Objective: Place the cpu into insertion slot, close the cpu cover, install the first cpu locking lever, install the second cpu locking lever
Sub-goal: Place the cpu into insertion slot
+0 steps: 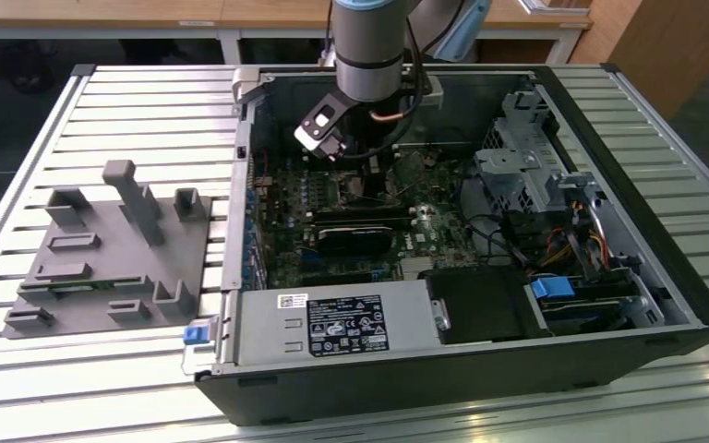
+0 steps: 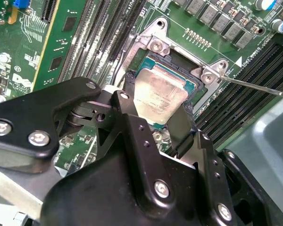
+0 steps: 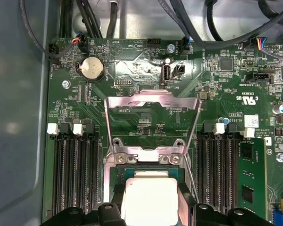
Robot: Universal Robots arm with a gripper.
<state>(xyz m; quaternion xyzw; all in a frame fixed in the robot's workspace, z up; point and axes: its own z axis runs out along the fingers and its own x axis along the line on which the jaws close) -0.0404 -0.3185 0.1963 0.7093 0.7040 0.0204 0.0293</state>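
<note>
Held: my gripper [image 2: 156,107] is clamped on the cpu [image 2: 160,92], one finger on each opposite edge, pale metal face up
Under my jaws: the insertion slot [image 2: 172,59]; I cannot tell whether the chip is seated
Just beyond my fingertips: the cpu cover [image 3: 153,100], swung up on its hinge, standing open
To one side: thin lever rod [image 2: 254,87]
Flanking my jaws: memory slots [image 3: 75,174]

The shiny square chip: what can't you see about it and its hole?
- Silvery-tan square cpu: near edge cut off by the bottom of the first wrist view.
- Dark square insertion slot: mostly covered by the cpu in the second wrist view; whether the cpu is seated is unclear.
- Exterior view: the grey robot arm blocks the slot.
</note>
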